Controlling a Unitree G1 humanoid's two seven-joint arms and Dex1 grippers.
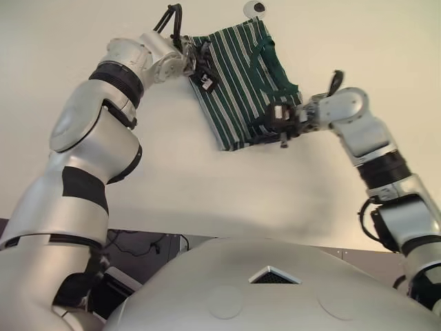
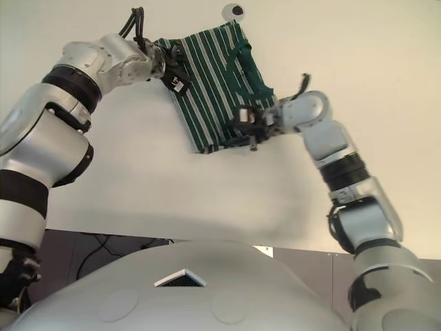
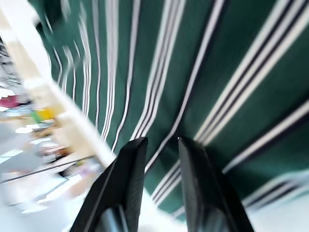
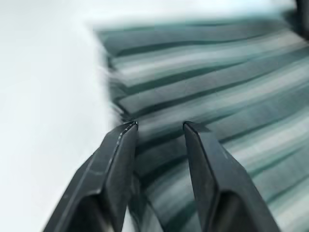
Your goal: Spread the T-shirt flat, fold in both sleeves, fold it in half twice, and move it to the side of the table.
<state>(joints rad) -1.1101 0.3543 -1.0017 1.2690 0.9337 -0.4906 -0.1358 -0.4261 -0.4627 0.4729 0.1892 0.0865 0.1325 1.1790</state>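
Observation:
The T-shirt, dark green with white stripes, lies folded into a compact rectangle on the far part of the white table. My left gripper is at the shirt's left edge; in the left wrist view its fingers stand a little apart over the striped cloth, with the gripper open. My right gripper is at the shirt's near right corner. In the right wrist view it is open over the folded edge, with cloth showing between the fingers.
A small white round object with a dark centre sits just beyond the shirt's far edge. Bare white tabletop stretches left, right and in front of the shirt. The table's near edge runs below, with cables under it.

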